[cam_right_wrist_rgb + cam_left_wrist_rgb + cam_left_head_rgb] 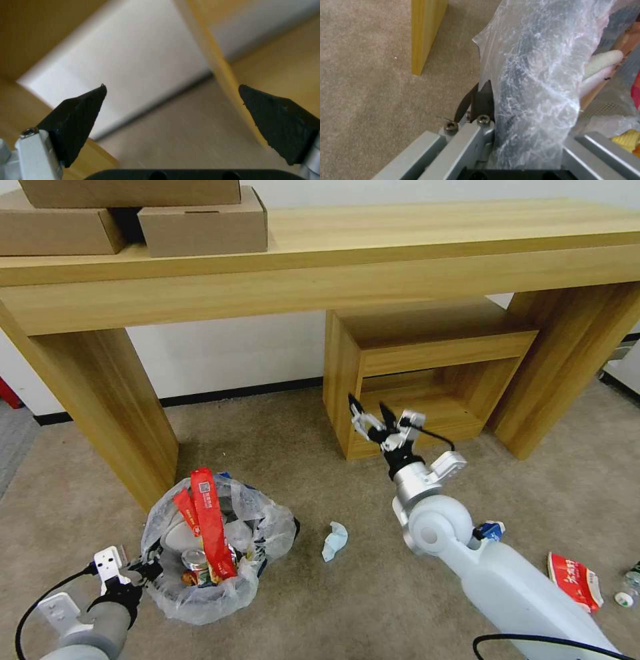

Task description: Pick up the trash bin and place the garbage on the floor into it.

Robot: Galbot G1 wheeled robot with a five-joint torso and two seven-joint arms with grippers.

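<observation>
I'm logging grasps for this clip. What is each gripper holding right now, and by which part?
The left gripper holds the trash bin by its bag-lined rim. The right gripper is open and holds nothing.

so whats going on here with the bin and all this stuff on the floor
The left end effector is shut on the rim of the bin, pinching its plastic liner; the bin already holds red wrappers and other litter. The right end effector is open and empty, raised in front of the small wooden shelf. A tissue, a red wrapper, a carton and a bottle lie on the carpet.
</observation>
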